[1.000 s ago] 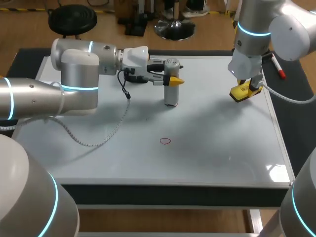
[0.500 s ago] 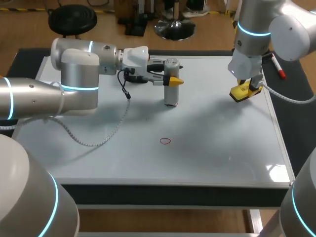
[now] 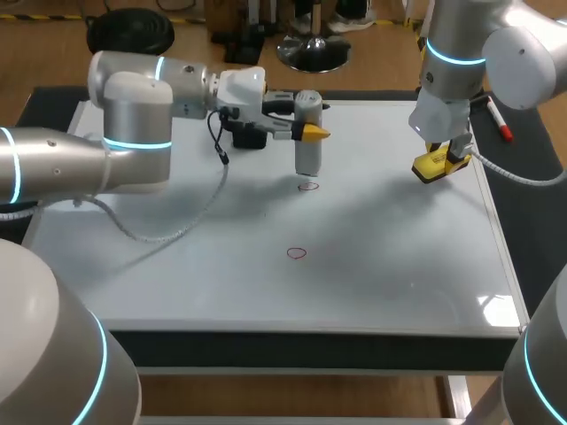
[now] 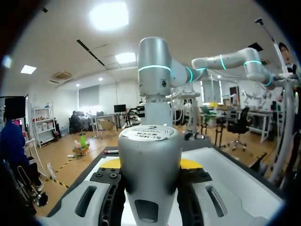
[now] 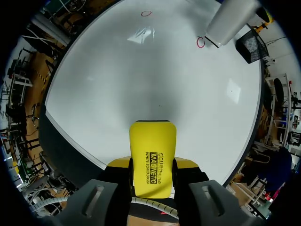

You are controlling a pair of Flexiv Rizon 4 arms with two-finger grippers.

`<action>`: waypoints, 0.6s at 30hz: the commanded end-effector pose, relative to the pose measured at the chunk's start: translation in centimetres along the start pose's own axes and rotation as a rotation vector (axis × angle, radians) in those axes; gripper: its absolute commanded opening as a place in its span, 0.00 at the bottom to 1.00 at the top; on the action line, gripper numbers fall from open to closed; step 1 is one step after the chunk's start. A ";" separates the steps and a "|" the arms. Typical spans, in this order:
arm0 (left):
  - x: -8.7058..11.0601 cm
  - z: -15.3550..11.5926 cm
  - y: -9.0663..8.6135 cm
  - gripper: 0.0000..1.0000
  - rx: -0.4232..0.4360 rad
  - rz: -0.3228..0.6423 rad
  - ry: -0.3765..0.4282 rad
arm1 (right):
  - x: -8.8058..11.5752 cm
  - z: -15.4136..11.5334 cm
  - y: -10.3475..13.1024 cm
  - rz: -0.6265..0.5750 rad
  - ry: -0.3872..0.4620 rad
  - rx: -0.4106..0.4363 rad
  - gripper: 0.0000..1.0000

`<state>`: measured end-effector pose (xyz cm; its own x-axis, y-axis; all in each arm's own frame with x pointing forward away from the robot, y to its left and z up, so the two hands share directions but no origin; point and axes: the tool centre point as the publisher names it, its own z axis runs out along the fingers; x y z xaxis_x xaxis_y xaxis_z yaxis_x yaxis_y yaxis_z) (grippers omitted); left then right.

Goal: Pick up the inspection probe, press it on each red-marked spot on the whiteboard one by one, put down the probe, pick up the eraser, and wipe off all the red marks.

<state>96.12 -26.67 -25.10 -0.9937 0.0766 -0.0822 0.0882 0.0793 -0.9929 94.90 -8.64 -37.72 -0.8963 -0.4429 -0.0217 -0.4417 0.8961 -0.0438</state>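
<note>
The probe [image 3: 307, 161] was a silver tube, and it stood straight up and down over the far middle of the whiteboard [image 3: 381, 274]. My left gripper [image 3: 310, 133] had it. In the left wrist view, one yellow-tipped finger [image 4: 190, 164] pressed on each side of the probe [image 4: 150, 141], so the grip was tight around its fat body.

The probe's bottom end was right by a small red ring [image 3: 307, 186] drawn on the board. I could not tell if it touched the board. A second red ring [image 3: 297, 253] sat nearer to me, well apart from the first.

A black box [image 3: 248, 139] sat on the board just behind the left gripper.

Off at the right side of the board, my right gripper [image 3: 438, 165] hung above the board. Its fingers were closed on the two sides of the yellow eraser [image 5: 153, 155], with the flat end pointing down at the board.

A red pen [image 3: 499, 121] lay past the board's right edge.
</note>
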 end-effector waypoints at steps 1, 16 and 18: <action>-1.3 -0.8 -1.5 0.00 -0.018 0.004 0.040 | 0.0 0.0 -0.1 -0.002 0.002 0.002 0.00; -6.8 -2.6 -6.0 0.00 -0.046 0.050 0.203 | 0.0 0.0 -0.1 -0.002 0.002 0.002 0.00; -7.6 -2.8 -6.4 0.00 -0.050 0.058 0.216 | 0.0 0.0 -0.1 -0.002 0.002 0.002 0.00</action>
<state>102.08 -24.91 -18.50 -0.9754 0.1761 -0.1328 0.1535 0.1097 -0.9820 94.90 -8.64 -37.73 -0.8963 -0.4429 -0.0217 -0.4417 0.8961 -0.0438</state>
